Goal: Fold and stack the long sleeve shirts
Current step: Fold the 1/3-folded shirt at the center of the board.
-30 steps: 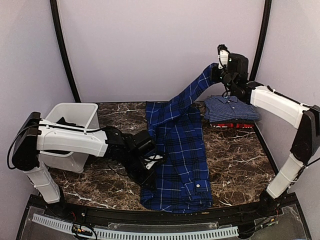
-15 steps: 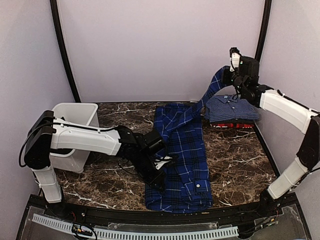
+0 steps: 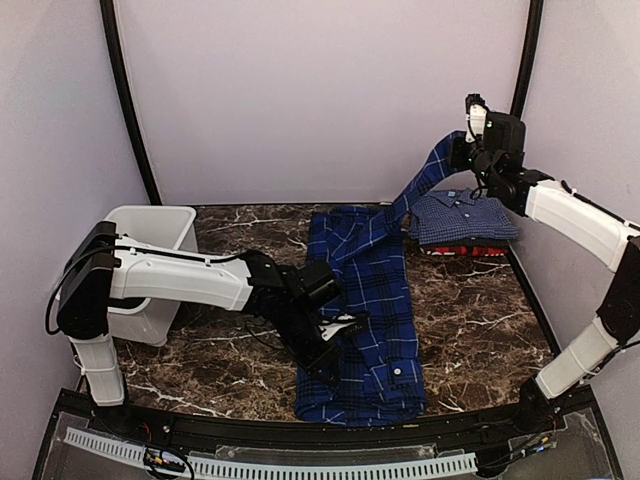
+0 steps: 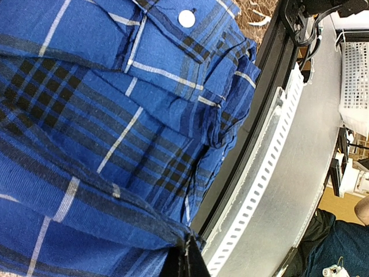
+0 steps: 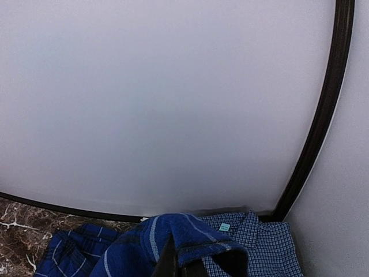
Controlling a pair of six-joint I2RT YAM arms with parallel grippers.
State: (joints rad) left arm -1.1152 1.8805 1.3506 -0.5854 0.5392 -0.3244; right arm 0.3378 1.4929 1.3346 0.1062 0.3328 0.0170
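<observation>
Top cam: plaid shirt (image 3: 365, 300) lies mid-table, left gripper (image 3: 338, 332) pinching its 9 o'clock edge, right gripper (image 3: 462, 150) clamping the sleeve (image 3: 420, 185) up at 2 o'clock. Left wrist: fingers (image 4: 193, 262) closed on plaid. Right wrist: sleeve pinched, check shirt (image 5: 265, 245) at 5 o'clock.

Item 1: deep-blue plaid button-up cloth shirt with black and white lines (image 3: 365, 300), lower centre of the top view. Lies lengthwise as a long, partly folded strip, with a white button showing near its lower end. One sleeve (image 3: 425, 185) is raised and stretched diagonally to the upper right.

Item 2: lighter blue fine-check collared cloth shirt (image 3: 462, 215), right of centre, folded flat.

Item 3: red cloth shirt (image 3: 470, 251), folded, directly beneath item 2, only its edge showing.
</observation>
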